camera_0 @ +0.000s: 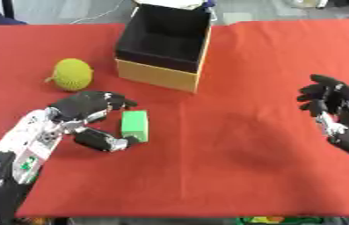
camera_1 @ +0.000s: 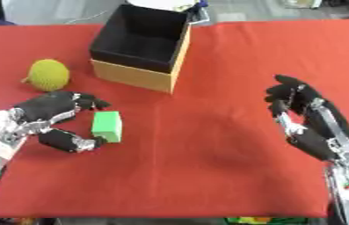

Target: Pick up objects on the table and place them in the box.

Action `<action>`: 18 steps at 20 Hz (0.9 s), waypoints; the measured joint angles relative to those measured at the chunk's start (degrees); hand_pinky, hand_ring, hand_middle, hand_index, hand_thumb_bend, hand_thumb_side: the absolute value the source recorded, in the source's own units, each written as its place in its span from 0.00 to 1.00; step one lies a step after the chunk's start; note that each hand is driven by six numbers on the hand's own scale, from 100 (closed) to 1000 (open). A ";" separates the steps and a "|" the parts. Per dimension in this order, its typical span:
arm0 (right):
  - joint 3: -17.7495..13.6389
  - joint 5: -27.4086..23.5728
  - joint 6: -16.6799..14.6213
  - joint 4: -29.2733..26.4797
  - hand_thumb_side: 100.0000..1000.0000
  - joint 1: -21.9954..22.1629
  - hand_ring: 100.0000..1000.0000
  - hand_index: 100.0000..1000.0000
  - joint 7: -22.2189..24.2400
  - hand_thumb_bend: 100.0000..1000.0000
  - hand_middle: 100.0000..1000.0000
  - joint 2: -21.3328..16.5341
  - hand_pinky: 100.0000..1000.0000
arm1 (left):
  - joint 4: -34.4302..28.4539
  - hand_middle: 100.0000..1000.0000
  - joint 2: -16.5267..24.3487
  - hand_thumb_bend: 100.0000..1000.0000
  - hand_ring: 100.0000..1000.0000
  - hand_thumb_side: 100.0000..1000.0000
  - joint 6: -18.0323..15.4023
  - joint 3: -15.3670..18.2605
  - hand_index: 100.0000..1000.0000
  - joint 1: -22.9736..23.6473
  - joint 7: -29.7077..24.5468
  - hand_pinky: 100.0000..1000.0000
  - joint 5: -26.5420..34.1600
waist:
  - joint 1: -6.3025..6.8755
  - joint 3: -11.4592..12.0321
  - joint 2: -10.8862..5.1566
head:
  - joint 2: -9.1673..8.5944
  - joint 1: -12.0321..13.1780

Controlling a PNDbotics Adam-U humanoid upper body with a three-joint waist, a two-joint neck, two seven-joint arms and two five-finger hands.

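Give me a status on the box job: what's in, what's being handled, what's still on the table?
Done: nothing visible inside the open black-lined cardboard box, though its floor is partly hidden. In hand: the left hand brackets the green rectangular block, fingers above and thumb below; the block still lies on the red tablecloth. Left: that block and the yellow-green knitted ball. The right hand hangs open and idle at right.

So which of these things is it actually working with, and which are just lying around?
Part of the job:
green block, between the left hand fingers and thumb
yellow-green ball
box, open and empty

Just lying about:
red tablecloth
right hand, idle and open
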 measured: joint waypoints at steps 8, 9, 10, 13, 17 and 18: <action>0.01 0.00 -0.05 0.01 0.41 0.00 0.69 0.90 0.05 0.00 0.68 0.00 0.63 | 1.56 0.70 -0.22 0.34 0.69 0.81 0.11 0.00 0.93 -0.11 0.83 0.72 -1.86 | -0.25 0.07 0.01 | 0.00 0.01; 0.01 0.00 -0.06 0.01 0.41 0.00 0.69 0.90 0.06 0.00 0.68 0.00 0.63 | 1.71 0.70 -0.23 0.33 0.69 0.81 0.14 0.00 0.93 -0.17 0.89 0.72 -2.03 | -0.26 0.07 0.01 | 0.00 0.02; 0.01 0.00 -0.08 0.01 0.41 0.00 0.69 0.90 0.08 0.00 0.68 0.00 0.63 | 1.94 0.69 -0.24 0.33 0.69 0.80 0.15 0.00 0.93 -0.25 0.92 0.72 -2.18 | -0.26 0.07 0.01 | 0.00 0.02; 0.01 0.00 -0.16 0.01 0.41 0.00 0.69 0.90 0.16 0.00 0.68 0.00 0.63 | 2.56 0.68 -0.42 0.32 0.69 0.80 0.04 -0.01 0.92 -0.41 1.05 0.72 -2.48 | -0.27 0.05 0.01 | 0.00 0.03; 0.01 0.00 -0.22 0.02 0.41 0.02 0.69 0.90 0.23 0.00 0.68 0.00 0.63 | 3.23 0.65 -0.77 0.31 0.68 0.78 -0.08 -0.04 0.90 -0.43 1.17 0.71 -2.79 | -0.28 -0.05 0.02 | 0.00 0.05; 0.01 0.01 -0.24 0.02 0.41 0.02 0.69 0.90 0.25 0.00 0.68 0.00 0.63 | 3.35 0.65 -0.77 0.30 0.67 0.78 -0.11 -0.04 0.90 -0.43 1.21 0.71 -2.86 | -0.28 -0.05 0.02 | 0.00 0.06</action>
